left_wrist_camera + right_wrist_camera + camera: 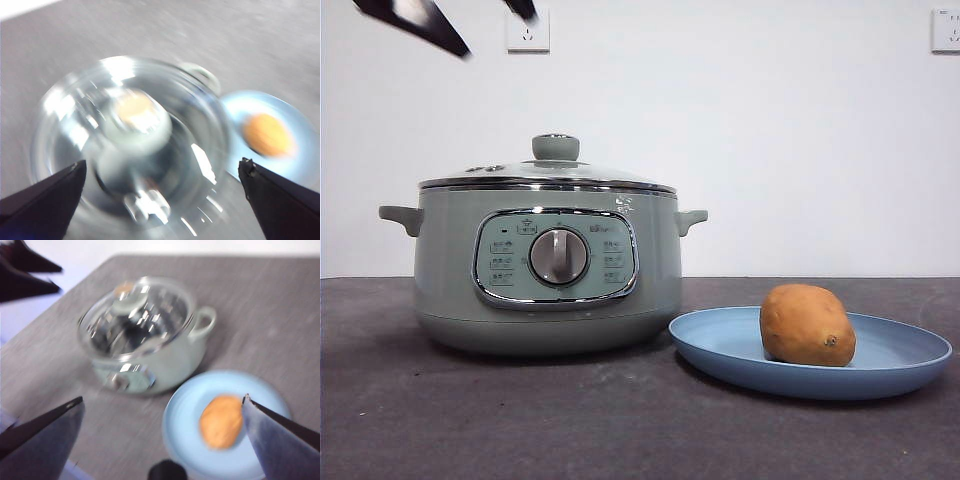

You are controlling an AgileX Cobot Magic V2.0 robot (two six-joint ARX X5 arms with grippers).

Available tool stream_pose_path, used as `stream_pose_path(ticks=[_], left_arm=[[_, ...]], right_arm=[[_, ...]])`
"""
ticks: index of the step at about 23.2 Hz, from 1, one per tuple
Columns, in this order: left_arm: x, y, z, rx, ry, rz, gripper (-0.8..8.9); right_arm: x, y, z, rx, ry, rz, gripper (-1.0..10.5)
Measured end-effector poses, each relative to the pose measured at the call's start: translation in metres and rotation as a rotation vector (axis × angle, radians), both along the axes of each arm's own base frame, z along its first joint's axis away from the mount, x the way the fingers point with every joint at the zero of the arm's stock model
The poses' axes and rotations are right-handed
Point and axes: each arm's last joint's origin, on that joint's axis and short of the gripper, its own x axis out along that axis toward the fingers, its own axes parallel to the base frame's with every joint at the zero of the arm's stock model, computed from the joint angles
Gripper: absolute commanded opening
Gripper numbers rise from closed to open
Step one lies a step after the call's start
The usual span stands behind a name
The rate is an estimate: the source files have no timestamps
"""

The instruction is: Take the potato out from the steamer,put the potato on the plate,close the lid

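Observation:
The sage-green steamer [548, 268] stands left of centre with its glass lid [552, 172] on it, knob up. The potato [807, 324] lies on the light-blue plate [900, 360] to its right. My left gripper [160, 172] is open and empty above the lid [132, 145]; its black tips show at the top left of the front view [470, 25]. My right gripper [162, 407] is open and empty, high above the table, with the steamer [150, 335], the plate [185, 440] and the potato [221, 421] below it. The left gripper also shows in the right wrist view [27, 272].
The dark grey table [520, 420] runs to a white wall with two sockets [528, 32]. The steamer's side handles [402, 216] stick out left and right.

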Motion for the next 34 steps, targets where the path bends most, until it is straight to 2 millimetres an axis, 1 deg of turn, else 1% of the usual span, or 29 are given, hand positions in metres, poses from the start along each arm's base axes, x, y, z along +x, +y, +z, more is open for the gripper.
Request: stream_pose_path(ticks=[2,3,4,5,6,7,8,9,13,34], left_arm=[[-0.03,0.01,0.01,-0.026,0.051,-0.046,5.28],[-0.044,0.015,0.013,-0.037,0.078,-0.064,4.92],[-0.058,0.02,0.016,-0.045,0.107,-0.081,4.0],[-0.067,0.023,0.017,-0.049,0.129,-0.091,2.75],[-0.075,0.026,0.018,-0.048,0.148,-0.096,1.24],[-0.081,0.028,0.018,-0.045,0.163,-0.098,-0.24],[-0.083,0.029,0.018,-0.042,0.174,-0.097,-0.05],[-0.084,0.029,0.017,-0.04,0.18,-0.097,-0.08],[-0.085,0.03,0.015,-0.029,0.212,-0.095,-0.08],[-0.084,0.03,0.015,-0.031,0.21,-0.093,-0.04]], right_arm=[[-0.001,0.002,-0.007,0.002,0.103,0.067,5.9],[-0.001,0.003,-0.011,0.005,0.153,0.101,5.9],[-0.001,0.004,-0.014,0.011,0.197,0.133,5.6],[-0.001,0.006,-0.016,0.02,0.236,0.163,4.7],[0.0,0.007,-0.018,0.029,0.268,0.192,3.3],[0.0,0.008,-0.019,0.037,0.294,0.215,1.6],[0.001,0.009,-0.02,0.039,0.309,0.226,0.3],[0.001,0.009,-0.021,0.04,0.318,0.231,-0.2],[0.001,0.009,-0.021,0.039,0.329,0.233,-0.1],[0.001,0.009,-0.021,0.036,0.329,0.229,0.0]])
